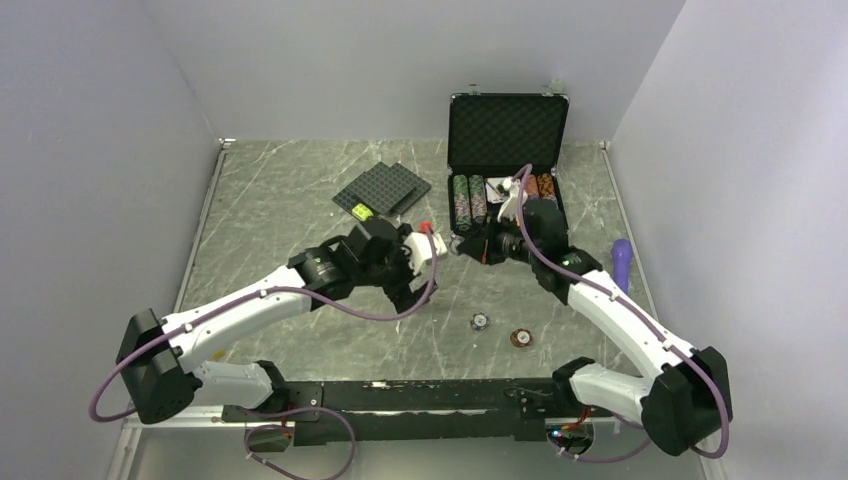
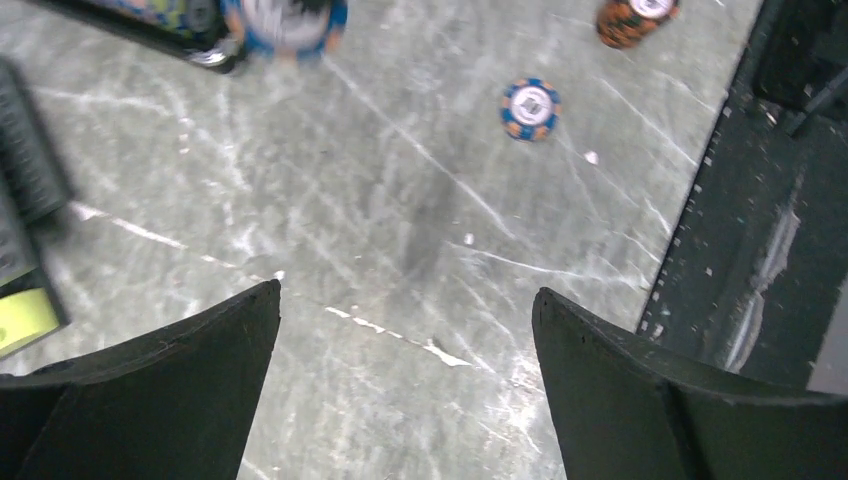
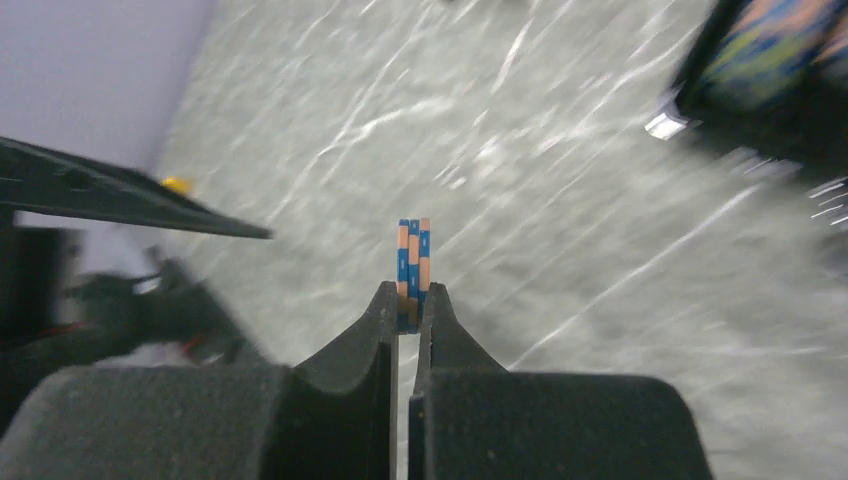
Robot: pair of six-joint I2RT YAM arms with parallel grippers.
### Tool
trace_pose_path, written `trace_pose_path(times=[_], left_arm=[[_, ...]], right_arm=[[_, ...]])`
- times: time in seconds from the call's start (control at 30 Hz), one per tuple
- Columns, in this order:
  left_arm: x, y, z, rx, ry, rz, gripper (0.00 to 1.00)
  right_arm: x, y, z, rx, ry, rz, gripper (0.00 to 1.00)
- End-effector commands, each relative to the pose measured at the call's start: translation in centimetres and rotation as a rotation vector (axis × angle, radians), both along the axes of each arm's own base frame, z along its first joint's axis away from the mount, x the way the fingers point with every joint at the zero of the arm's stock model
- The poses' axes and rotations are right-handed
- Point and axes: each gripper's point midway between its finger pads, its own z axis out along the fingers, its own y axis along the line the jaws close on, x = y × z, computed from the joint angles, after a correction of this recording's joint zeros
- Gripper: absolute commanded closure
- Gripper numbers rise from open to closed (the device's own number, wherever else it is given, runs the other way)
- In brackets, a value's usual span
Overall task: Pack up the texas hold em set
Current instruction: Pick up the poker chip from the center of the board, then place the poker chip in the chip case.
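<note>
The black briefcase (image 1: 508, 128) stands open at the back right, with rows of chips (image 1: 468, 198) in its foam tray. My right gripper (image 1: 462, 246) hovers just in front of the case, shut (image 3: 411, 300) on a thin stack of blue-and-orange chips (image 3: 412, 255) held edge-on. My left gripper (image 1: 408, 293) hangs over the middle of the table, open (image 2: 405, 290) with only bare table between its fingers. Two loose chips lie near the front: a blue one (image 1: 481, 321) (image 2: 530, 108) and an orange-brown one (image 1: 520, 338) (image 2: 635, 15).
Dark grey studded plates (image 1: 385, 188) lie at the back centre with a small yellow-green piece (image 1: 361, 211) on them. A purple object (image 1: 622, 260) lies by the right wall. The black base rail (image 1: 430, 395) runs along the near edge.
</note>
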Motion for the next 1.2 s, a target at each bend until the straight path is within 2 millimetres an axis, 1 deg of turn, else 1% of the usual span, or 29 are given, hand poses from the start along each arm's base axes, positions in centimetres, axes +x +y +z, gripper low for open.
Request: trace_pose_path(times=[0.0,0.03,0.1,0.17,0.23,0.3,0.4,0.43,0.53,0.73,0.83,1.1,1.17], left_arm=[[2.7,1.4,3.4,-0.109,-0.019,0.111,0.01],[3.1,1.8,3.9,-0.123,-0.019,0.131,0.01],[3.6,2.4,4.5,-0.148,-0.018,0.16,0.01],[4.0,3.0,5.0,-0.168,-0.02,0.18,0.01],[4.1,3.3,5.1,-0.177,-0.024,0.192,0.01],[4.2,3.4,5.2,-0.178,-0.026,0.2,0.01],[4.2,3.6,5.3,-0.179,-0.027,0.206,0.01],[4.2,3.6,5.4,-0.182,-0.027,0.207,0.01],[4.1,3.6,5.5,-0.188,-0.023,0.206,0.0],[4.2,3.6,5.7,-0.192,-0.025,0.206,0.01],[4.2,3.6,5.7,-0.192,-0.024,0.207,0.01],[4.5,3.7,5.5,-0.19,-0.015,0.212,0.01],[4.5,3.7,5.4,-0.19,-0.013,0.213,0.01]], right_arm=[[6.4,-4.9,0.8,-0.332,-0.289,-0.103,1.0],[7.6,-5.5,1.2,-0.401,-0.354,-0.105,1.0],[9.5,-6.1,1.4,-0.487,-0.437,-0.092,1.0],[11.1,-6.2,1.4,-0.583,-0.538,-0.028,1.0],[12.4,-6.3,0.9,-0.673,-0.603,0.033,1.0],[13.9,-6.6,-0.2,-0.768,-0.633,0.081,1.0],[15.6,-6.8,-1.7,-0.882,-0.659,0.179,1.0],[16.2,-6.9,-1.9,-0.922,-0.666,0.198,1.0],[17.6,-7.3,-3.6,-1.008,-0.663,0.267,1.0],[19.0,-7.0,-6.9,-1.083,-0.612,0.409,1.0],[19.1,-7.4,-8.2,-1.116,-0.557,0.461,1.0],[19.3,-8.0,-10.3,-1.163,-0.509,0.52,1.0],[19.1,-7.9,-10.3,-1.16,-0.494,0.522,1.0]])
